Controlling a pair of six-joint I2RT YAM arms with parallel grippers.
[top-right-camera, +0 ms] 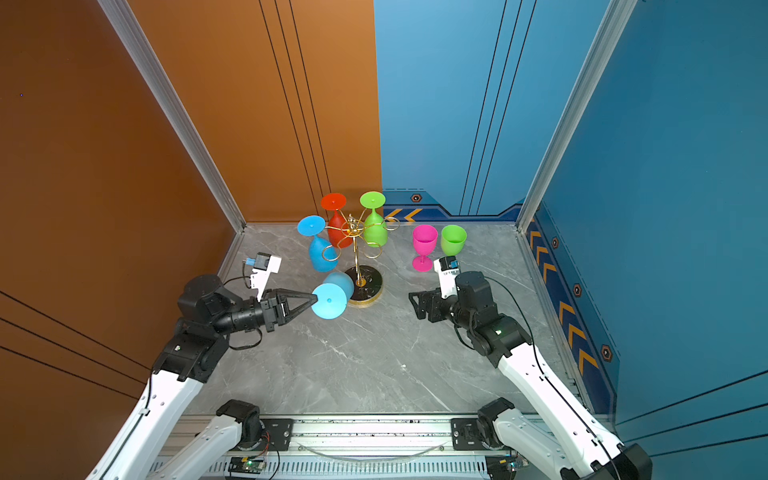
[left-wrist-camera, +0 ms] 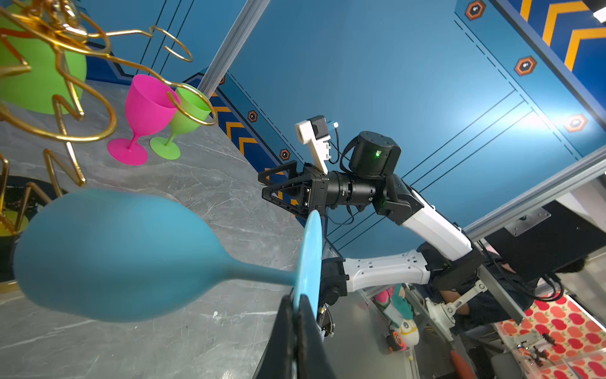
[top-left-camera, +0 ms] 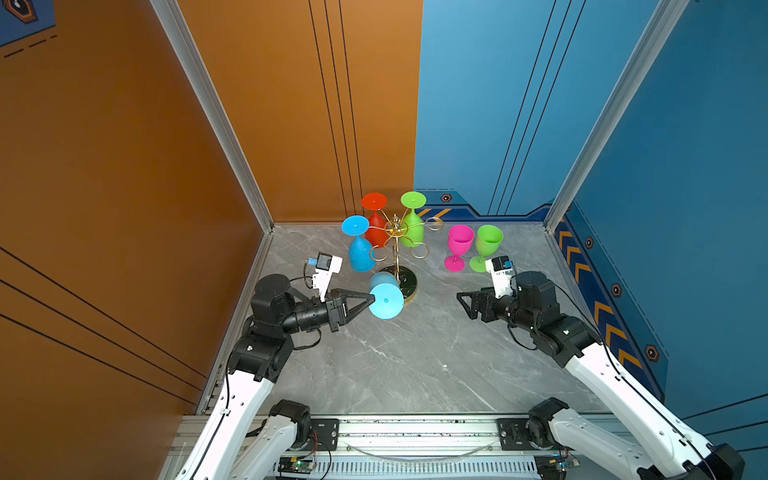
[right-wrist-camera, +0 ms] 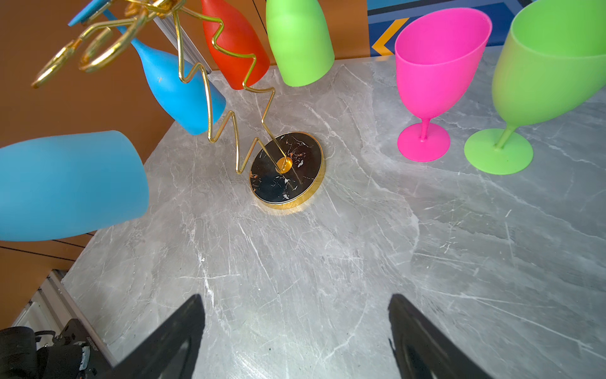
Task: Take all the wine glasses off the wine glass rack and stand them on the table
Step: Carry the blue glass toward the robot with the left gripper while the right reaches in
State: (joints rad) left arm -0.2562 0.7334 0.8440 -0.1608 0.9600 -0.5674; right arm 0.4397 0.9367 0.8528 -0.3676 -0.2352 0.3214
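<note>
Beside rack point(right-wrist-camera: 288, 183), left end effector point(top-left-camera: 372, 297) gripping glass point(top-left-camera: 388, 304)

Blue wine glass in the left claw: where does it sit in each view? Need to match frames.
In a top view: held blue wine glass near the centre, foot facing the camera.
In a top view: same spot, slightly further left.
Left wrist: fills the picture's lower left, blurred.
Right wrist: bowl only, at the picture's left edge.
Shared landmark: wine glass rack's black base, right beside it.
</note>
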